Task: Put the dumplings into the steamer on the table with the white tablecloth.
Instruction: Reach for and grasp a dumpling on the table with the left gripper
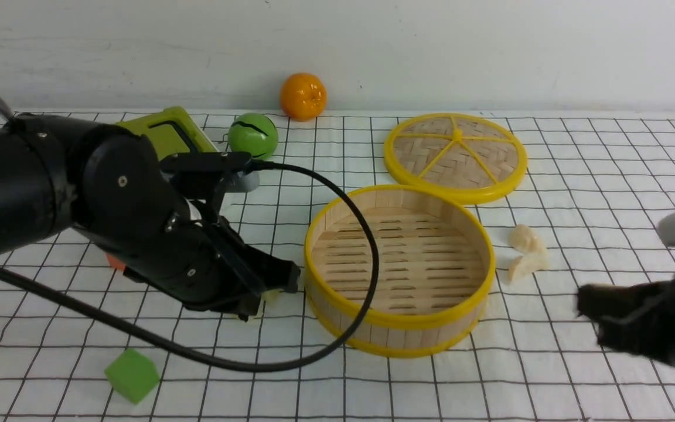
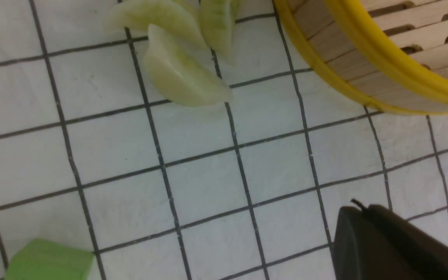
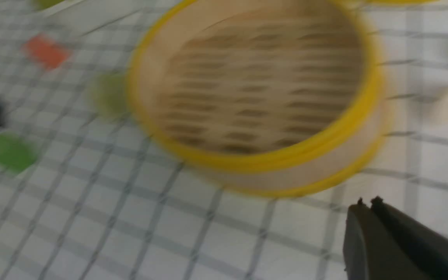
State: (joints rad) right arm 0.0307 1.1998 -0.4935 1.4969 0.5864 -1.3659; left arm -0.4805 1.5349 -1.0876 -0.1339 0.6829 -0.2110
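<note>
Black left arm [image 1: 33,176] — silver screws [image 1: 122,181], looping black cable [image 1: 376,258].

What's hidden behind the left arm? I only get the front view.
Observer: Three green dumplings, bunched together on the cloth beside the steamer, not touching it.
Operator: Left gripper got one?
Observer: No. Left gripper is shut and empty, clear of them.
Operator: Right one? It's a blur here.
Observer: Right gripper is shut too, nothing in it, over cloth outside the steamer.
</note>
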